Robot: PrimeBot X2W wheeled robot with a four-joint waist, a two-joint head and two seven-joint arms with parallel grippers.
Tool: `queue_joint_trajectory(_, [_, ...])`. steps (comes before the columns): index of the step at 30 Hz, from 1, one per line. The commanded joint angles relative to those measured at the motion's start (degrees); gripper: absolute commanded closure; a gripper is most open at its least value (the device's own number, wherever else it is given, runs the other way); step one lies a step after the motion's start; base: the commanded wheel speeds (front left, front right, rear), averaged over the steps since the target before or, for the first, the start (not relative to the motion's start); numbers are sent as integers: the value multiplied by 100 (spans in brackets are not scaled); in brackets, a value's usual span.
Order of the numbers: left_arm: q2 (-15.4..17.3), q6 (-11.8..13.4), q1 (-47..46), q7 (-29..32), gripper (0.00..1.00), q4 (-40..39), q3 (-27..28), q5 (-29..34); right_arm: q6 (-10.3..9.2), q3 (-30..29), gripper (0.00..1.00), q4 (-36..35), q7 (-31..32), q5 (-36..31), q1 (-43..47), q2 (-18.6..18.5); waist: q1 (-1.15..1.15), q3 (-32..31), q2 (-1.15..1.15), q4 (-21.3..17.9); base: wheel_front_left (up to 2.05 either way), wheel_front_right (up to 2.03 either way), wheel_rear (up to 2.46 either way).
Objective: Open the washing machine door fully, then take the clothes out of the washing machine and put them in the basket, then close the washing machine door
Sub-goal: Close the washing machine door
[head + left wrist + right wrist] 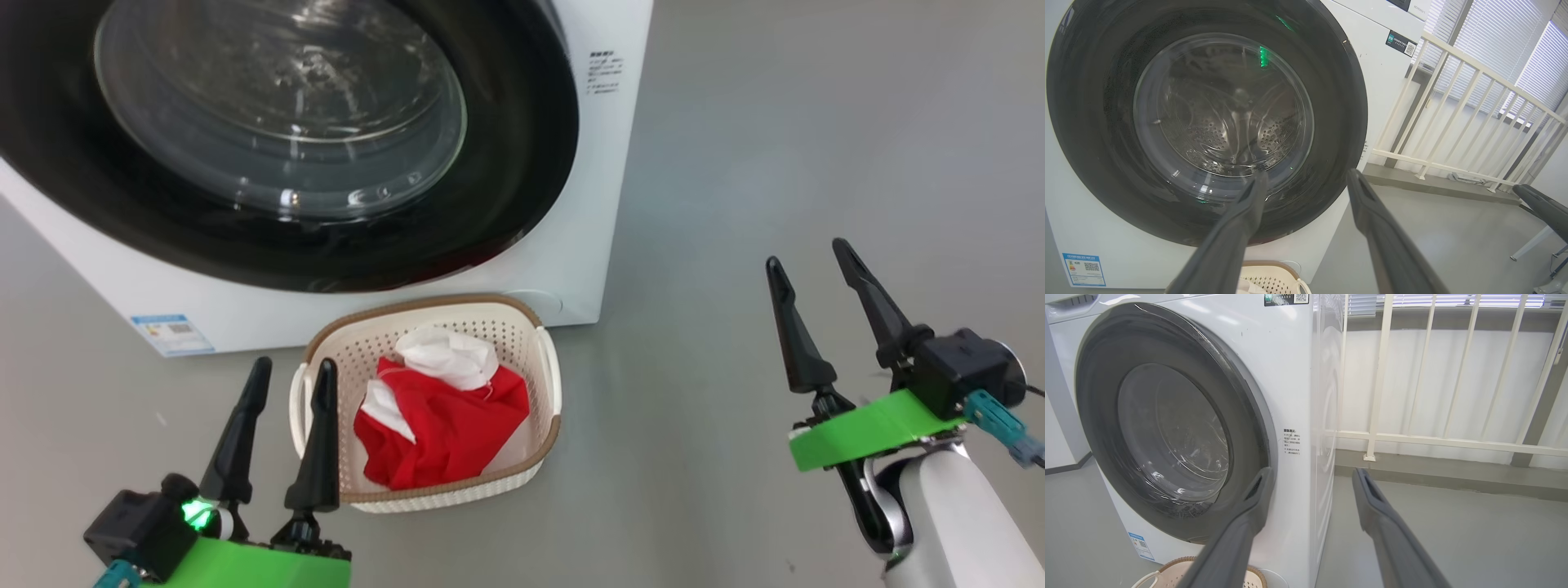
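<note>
The washing machine [588, 245] is white, and its door [506, 188], black-rimmed with a glass bowl window, lies flush against the front. Right before it on the floor stands the basket [424, 306], which holds the red clothes [449, 425] with a white cloth [449, 355] on top. My left gripper [294, 365] hangs open and empty at the basket's left edge. Well off to the right, above bare floor, my right gripper [806, 255] is open and empty too. Seen from the left wrist, the left gripper [1306, 174] points at the door [1331, 122]. From the right wrist, the right gripper [1312, 473] faces the machine's right front corner.
A white railing [1380, 375] runs along the wall to the right of the machine, with window blinds behind it. Grey floor [816, 122] spreads to the right of the machine and basket. A blue label sticker [173, 333] sits low on the machine's front.
</note>
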Motion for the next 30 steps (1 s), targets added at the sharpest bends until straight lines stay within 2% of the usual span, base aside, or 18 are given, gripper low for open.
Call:
queue_joint_trajectory(1, [125,0,29,-34,0,-124,219,124,-22,-1,0,-308,-29,-97,125,61,0,-213,0,-189,0,0,0])
queue_joint_trajectory(7, [192,26,197,-34,0,-134,390,330,-22,-154,0,-674,-29,-163,583,122,0,-467,0,-256,0,0,0])
queue_joint_trajectory(20, [272,11,659,-34,0,-277,470,540,-22,-724,0,-1335,-29,-289,1723,186,0,-897,0,-56,0,0,0])
queue_joint_trajectory(30, [307,62,842,-34,0,-389,501,815,-22,-782,0,-1569,9,-141,2248,191,0,-1029,0,-13,0,0,0])
